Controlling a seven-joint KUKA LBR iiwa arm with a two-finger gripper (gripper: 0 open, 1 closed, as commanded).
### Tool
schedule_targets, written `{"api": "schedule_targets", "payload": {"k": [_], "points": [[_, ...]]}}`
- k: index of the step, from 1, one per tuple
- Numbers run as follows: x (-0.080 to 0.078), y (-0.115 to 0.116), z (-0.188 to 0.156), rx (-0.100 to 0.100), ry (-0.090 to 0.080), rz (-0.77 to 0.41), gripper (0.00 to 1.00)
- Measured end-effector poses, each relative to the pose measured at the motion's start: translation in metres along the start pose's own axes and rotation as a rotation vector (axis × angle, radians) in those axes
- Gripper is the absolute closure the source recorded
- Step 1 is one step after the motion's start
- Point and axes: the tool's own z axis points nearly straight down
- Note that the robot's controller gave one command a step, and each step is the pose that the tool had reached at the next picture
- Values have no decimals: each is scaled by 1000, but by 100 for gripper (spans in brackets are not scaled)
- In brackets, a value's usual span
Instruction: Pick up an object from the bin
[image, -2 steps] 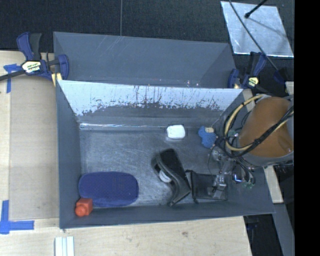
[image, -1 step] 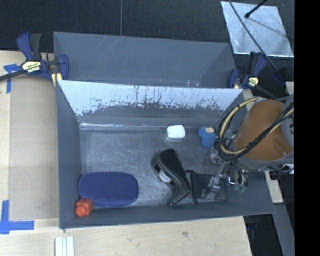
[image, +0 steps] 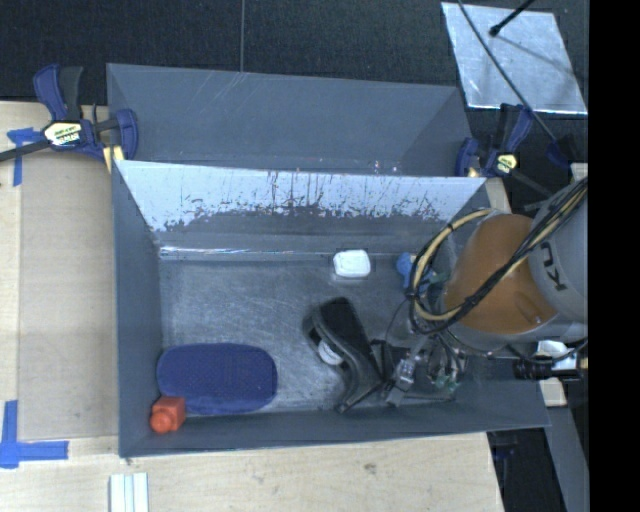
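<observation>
Grey scuffed metal makes up the floor of the bin (image: 230, 300), and its few things lie loose and well apart, as dropped things settle: a blue oval pad (image: 215, 377) flat at 8 o'clock against the front wall, an orange block (image: 168, 414) touching its lower left end by the corner, a white lump (image: 350, 264) near the back wall at 12 o'clock, and a small blue thing (image: 404, 265) just to its 3 o'clock side, partly behind the arm (image: 500, 280). The arm comes in from 3 o'clock and bends down steeply, which I judge is what brings the pincer (image: 400, 385) low to the floor at about 5 o'clock in the bin. Whether the pincer is wide or narrow I cannot tell; cables and dark parts crowd it. A black curved thing (image: 338, 335) with a pale patch lies near the bin's middle, at 10 o'clock from the pincer and just beside it, perhaps touching. I cannot see it being held, so the pick looks not yet made
</observation>
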Motion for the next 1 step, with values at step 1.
{"api": "schedule_targets", "payload": {"k": [1], "points": [[0, 0, 0, 0, -1, -3, 0]]}}
